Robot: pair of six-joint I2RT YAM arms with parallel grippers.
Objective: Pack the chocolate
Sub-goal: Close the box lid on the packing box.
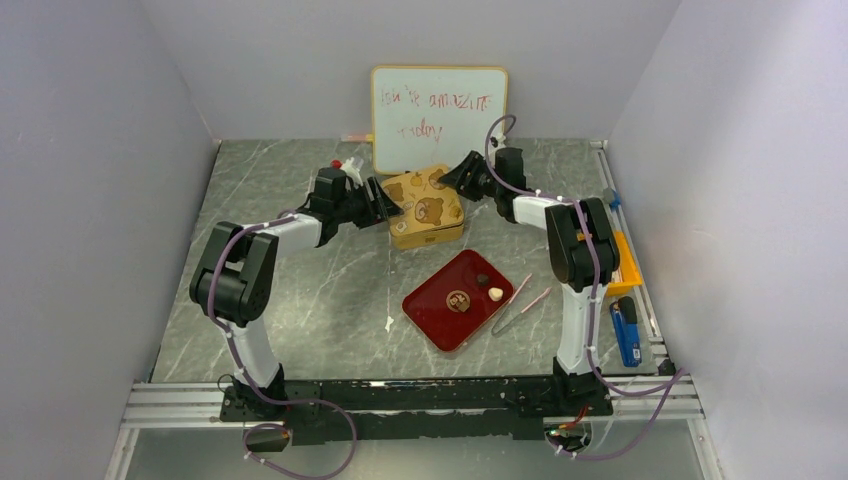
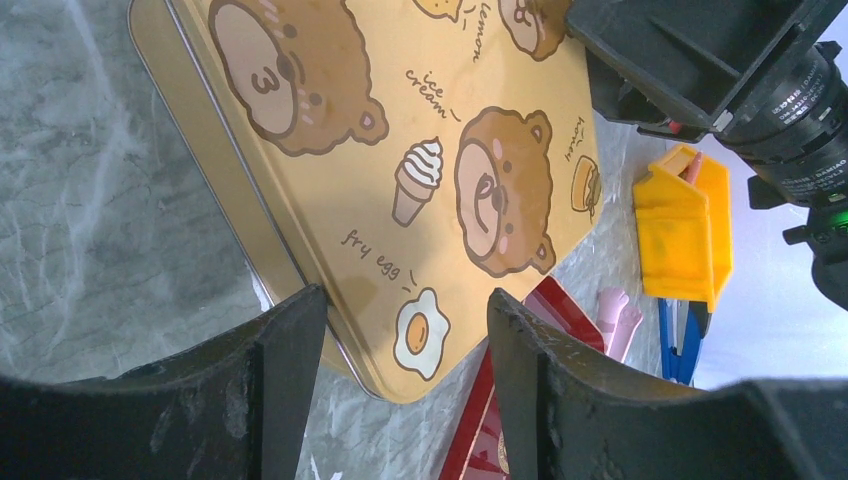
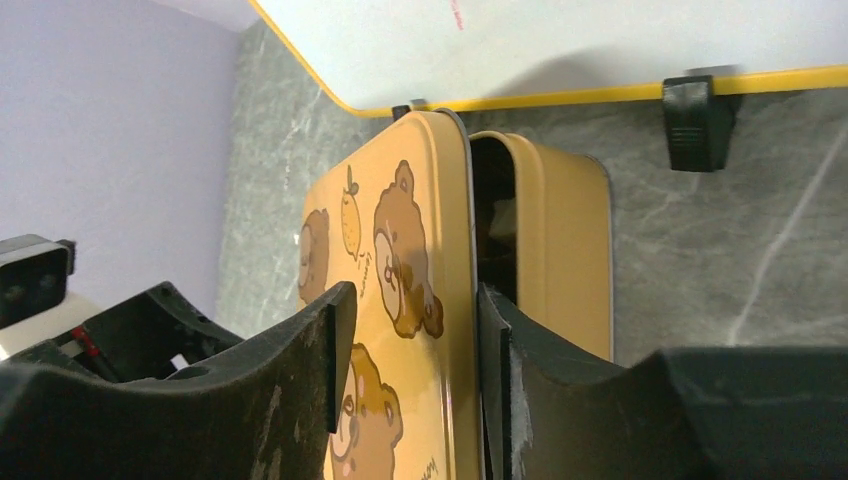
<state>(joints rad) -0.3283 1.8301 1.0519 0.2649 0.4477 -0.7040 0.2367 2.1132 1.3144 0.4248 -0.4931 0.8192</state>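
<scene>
A yellow tin [image 1: 428, 236] with a bear-print lid [image 1: 420, 200] stands at the back middle. The lid sits askew, and the right wrist view shows a dark gap between the lid [image 3: 400, 260] and the tin's wall [image 3: 560, 250]. My right gripper [image 3: 415, 330] straddles the lid's edge, one finger in the gap. My left gripper [image 2: 405, 330] is open and straddles the lid's near corner [image 2: 400, 150]. Its left finger [image 2: 290, 370] touches the tin's edge. A dark chocolate [image 1: 482, 279] and a cream chocolate [image 1: 495, 294] lie on a red tray [image 1: 440, 310]. The tin's inside is hidden.
Pink tweezers [image 1: 520, 302] lie right of the red tray. A whiteboard [image 1: 438, 118] stands just behind the tin. A yellow box [image 1: 625, 262] and a blue lighter [image 1: 625, 332] lie along the right edge. A small white scrap [image 1: 389, 323] lies left of the tray.
</scene>
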